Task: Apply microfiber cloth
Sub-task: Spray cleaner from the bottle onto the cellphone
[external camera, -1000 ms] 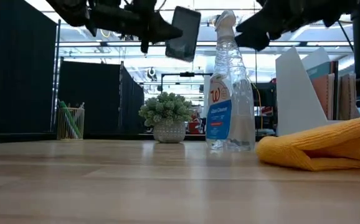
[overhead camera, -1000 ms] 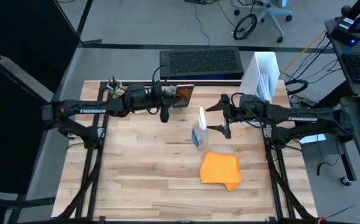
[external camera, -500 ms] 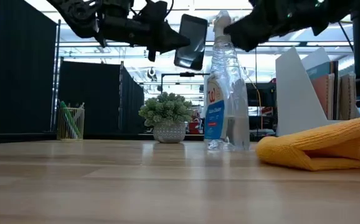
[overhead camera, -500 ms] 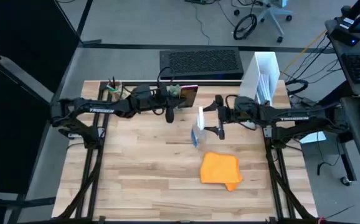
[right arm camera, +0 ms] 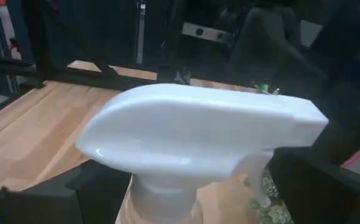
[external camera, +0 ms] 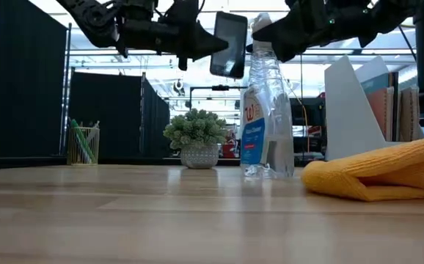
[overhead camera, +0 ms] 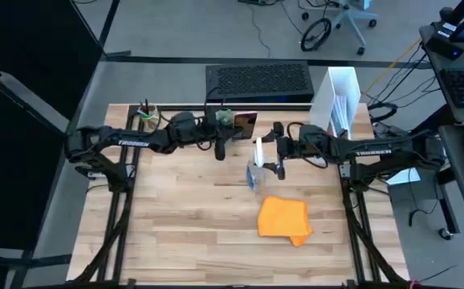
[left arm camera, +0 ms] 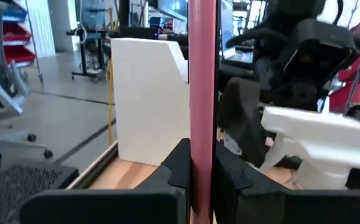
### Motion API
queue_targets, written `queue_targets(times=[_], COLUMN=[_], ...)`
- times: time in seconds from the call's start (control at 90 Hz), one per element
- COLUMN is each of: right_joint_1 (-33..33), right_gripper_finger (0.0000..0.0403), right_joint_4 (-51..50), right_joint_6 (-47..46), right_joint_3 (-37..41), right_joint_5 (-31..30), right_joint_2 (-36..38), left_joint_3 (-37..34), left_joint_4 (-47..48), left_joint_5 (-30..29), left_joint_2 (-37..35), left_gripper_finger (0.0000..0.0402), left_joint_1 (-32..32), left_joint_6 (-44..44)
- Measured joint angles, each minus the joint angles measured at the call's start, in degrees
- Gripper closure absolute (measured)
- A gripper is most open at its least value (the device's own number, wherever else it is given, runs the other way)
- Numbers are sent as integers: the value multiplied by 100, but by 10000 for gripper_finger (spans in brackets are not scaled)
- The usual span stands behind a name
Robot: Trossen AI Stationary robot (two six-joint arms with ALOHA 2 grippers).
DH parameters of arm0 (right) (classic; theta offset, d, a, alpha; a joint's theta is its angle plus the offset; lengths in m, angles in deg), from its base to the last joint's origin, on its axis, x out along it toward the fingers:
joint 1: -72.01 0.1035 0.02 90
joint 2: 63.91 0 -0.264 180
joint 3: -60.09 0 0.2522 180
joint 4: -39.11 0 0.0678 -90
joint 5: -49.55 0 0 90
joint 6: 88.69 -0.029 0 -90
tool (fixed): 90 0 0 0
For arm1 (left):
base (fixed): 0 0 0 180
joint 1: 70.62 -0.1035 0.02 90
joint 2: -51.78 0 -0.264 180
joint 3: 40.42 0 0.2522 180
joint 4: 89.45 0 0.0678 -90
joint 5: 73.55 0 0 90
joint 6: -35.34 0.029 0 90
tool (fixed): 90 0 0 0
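The orange microfiber cloth (overhead camera: 284, 218) lies crumpled on the table at the near right (external camera: 388, 176), with no gripper on it. A clear spray bottle (overhead camera: 254, 164) with a blue label stands upright on its base just beyond it (external camera: 267, 110). My right gripper (overhead camera: 278, 150) is open at the height of the bottle's white spray head (right arm camera: 198, 130), one finger on either side. My left gripper (overhead camera: 225, 135) is shut on a black smartphone (external camera: 229, 44) with a pink rim, held high to the left of the bottle's head. My left gripper pinches the smartphone between its two fingers (left arm camera: 180, 168), one on each face, across the pink rim (left arm camera: 202, 93). The fingers come level from the table's left. The phone stands on edge, nearly upright, lifted well clear of the table. My right gripper is at the bottle's head, but I cannot tell whether it touches it.
A black textured slab lies on the floor beyond the far edge and a white file holder (overhead camera: 336, 100) stands at the far right. A pen cup (external camera: 83, 143) and a small potted plant (external camera: 195, 139) stand at the far left. Bare wood spreads over the near left.
My left gripper has carried the phone toward the table's right, close to the bottle's head. My right gripper has gone toward the table's left until its fingers flank the spray head. The bottle has turned a little about its base, still upright.
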Motion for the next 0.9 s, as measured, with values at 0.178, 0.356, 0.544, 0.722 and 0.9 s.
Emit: queue_targets(times=[0.178,0.356,0.544,0.722,0.9], right_joint_1=[15,15,12,12,15], right_gripper_finger=[62,64,95,147,136], right_joint_4=[8,-5,-14,-36,-38], right_joint_6=[76,100,103,128,148], right_joint_3=[0,0,0,0,0], right_joint_5=[0,1,-8,15,-13], right_joint_2=[0,2,2,4,4], left_joint_3=[34,301,466,468,468], left_joint_4=[-69,-81,-86,-36,-22], left_joint_5=[9,45,93,119,136], left_joint_2=[349,630,667,672,673], left_gripper_finger=[389,389,389,389,388], left_joint_1=[1,82,155,150,150], left_joint_6=[-652,-917,-914,-918,-916])
